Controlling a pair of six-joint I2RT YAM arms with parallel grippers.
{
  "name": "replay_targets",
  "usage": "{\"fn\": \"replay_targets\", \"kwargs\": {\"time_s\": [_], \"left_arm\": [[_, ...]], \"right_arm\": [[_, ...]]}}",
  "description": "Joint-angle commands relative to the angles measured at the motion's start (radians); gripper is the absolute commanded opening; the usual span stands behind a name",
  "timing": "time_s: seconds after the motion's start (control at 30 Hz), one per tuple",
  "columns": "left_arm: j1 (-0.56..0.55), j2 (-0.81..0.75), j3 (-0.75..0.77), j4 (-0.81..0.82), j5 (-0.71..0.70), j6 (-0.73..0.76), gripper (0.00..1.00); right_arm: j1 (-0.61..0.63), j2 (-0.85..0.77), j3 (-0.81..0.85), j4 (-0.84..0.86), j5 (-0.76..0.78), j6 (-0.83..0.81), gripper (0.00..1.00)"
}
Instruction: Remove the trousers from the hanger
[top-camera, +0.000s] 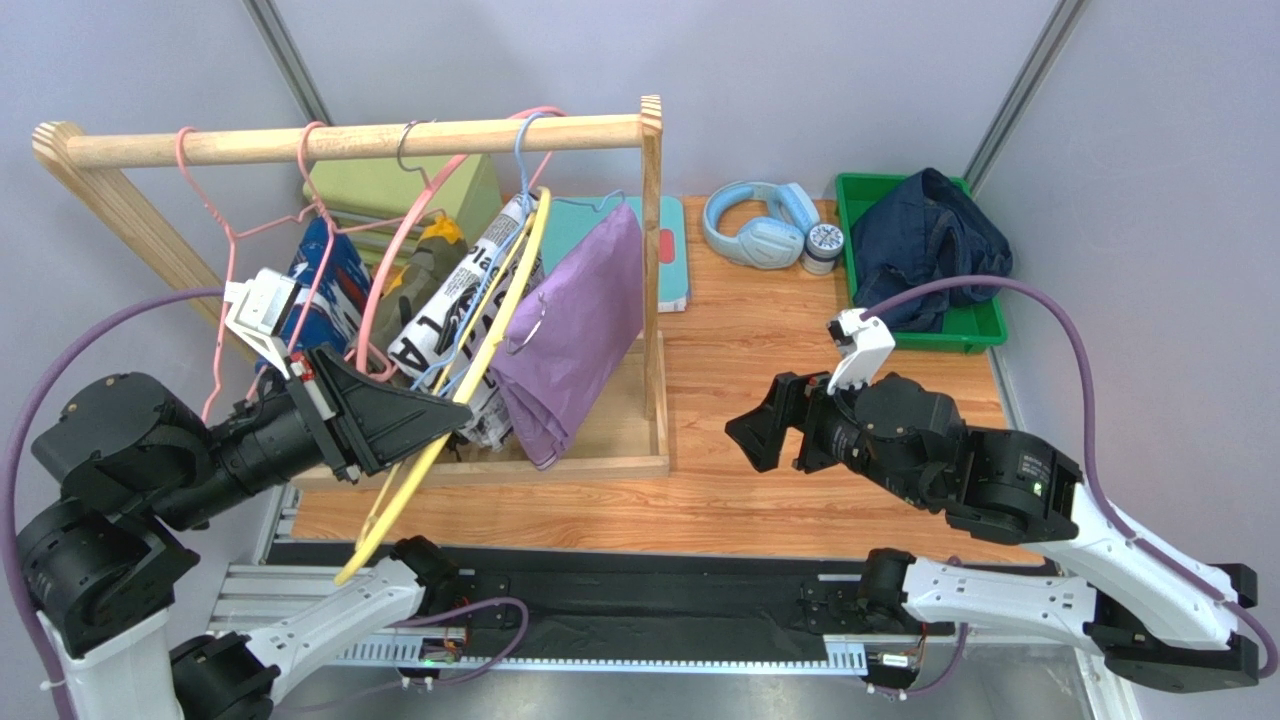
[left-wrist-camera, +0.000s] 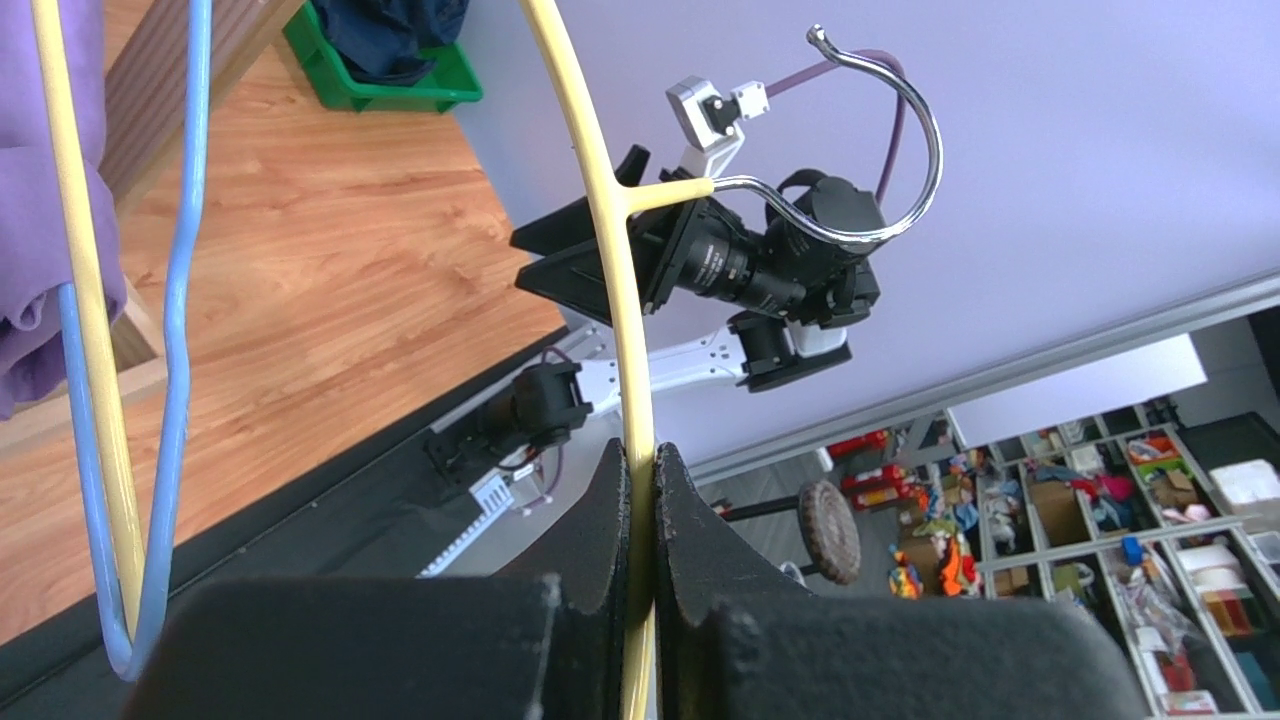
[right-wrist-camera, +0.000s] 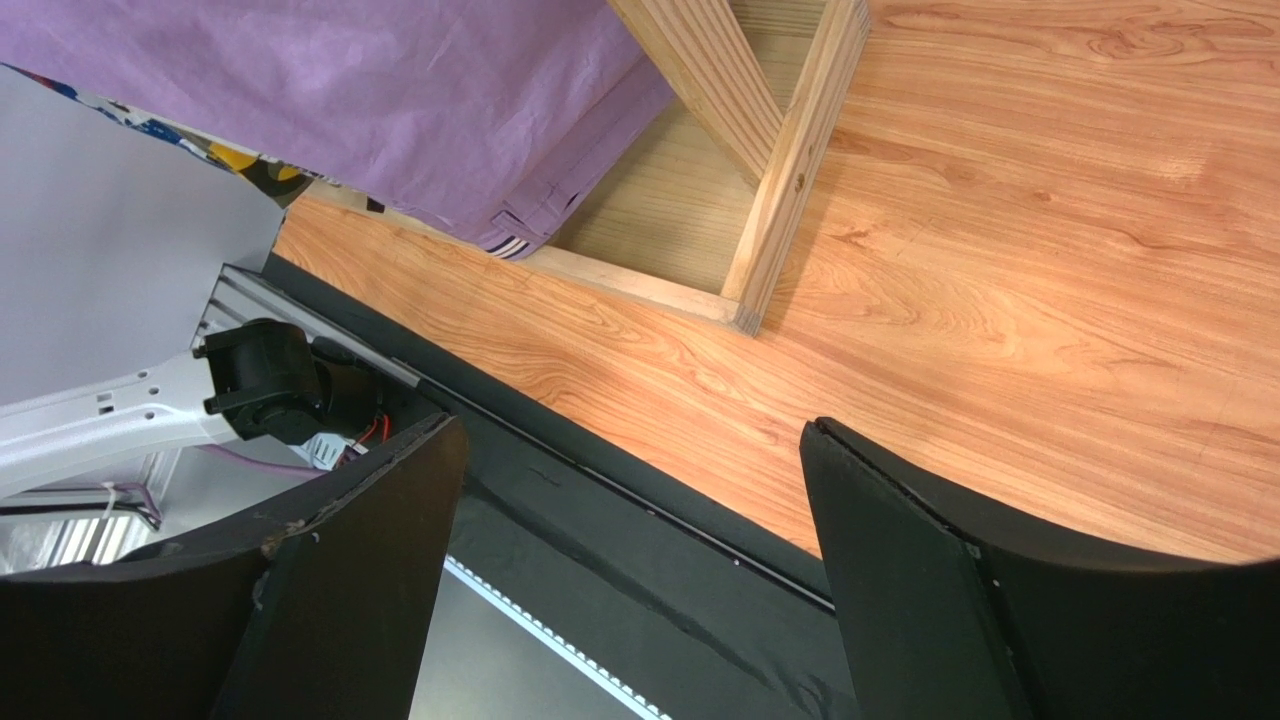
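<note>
The green bin (top-camera: 978, 332) sits at the worktop's (top-camera: 751, 323) far right corner, with a dark blue garment (top-camera: 920, 240) bundled inside, possibly the trousers, though the folds hide its shape. The wooden rack (top-camera: 651, 270) fills the left side. A purple garment (top-camera: 579, 338) on a blue hanger (top-camera: 525, 138) and patterned clothes hang down into its base frame. The left gripper (left-wrist-camera: 640, 468) is pinched on a bare yellow hanger (left-wrist-camera: 642, 360) by the rack's near edge. The right gripper (right-wrist-camera: 639, 578) hovers spread wide over the near edge. Bare wood lies between rack and bin. Blue headphones (top-camera: 759, 225) and a small tin (top-camera: 822, 248) sit at the far edge.
</note>
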Motion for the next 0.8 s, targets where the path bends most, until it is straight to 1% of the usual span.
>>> {"fn": "replay_targets", "kwargs": {"time_s": [0.0,0.13,0.3,0.53,0.63,0.7,0.77], "left_arm": [[0.001,-0.011,-0.019,0.07,0.056,-0.066,0.0],[0.001,-0.043,-0.054,0.119,0.128,-0.103,0.0],[0.001,-0.07,-0.088,0.2,0.178,-0.17,0.0],[0.003,-0.087,-0.073,0.2,0.185,-0.192,0.0],[0.001,-0.086,-0.059,0.202,0.166,-0.184,0.0],[0.001,-0.086,-0.064,0.237,0.124,-0.202,0.0],[0.001,-0.083,-0.094,0.29,0.112,-0.231,0.0]], "right_arm": [[0.007,-0.047,0.008,0.018,0.032,0.026,0.88],[0.008,-0.06,0.0,0.012,0.04,0.03,0.87],[0.008,-0.063,-0.008,0.018,0.035,0.039,0.87],[0.01,-0.072,-0.015,0.022,0.029,0.046,0.87],[0.011,-0.07,-0.012,0.023,0.027,0.052,0.86],[0.013,-0.063,-0.003,0.018,0.026,0.054,0.85],[0.017,-0.058,0.003,0.012,0.03,0.066,0.84]]}}
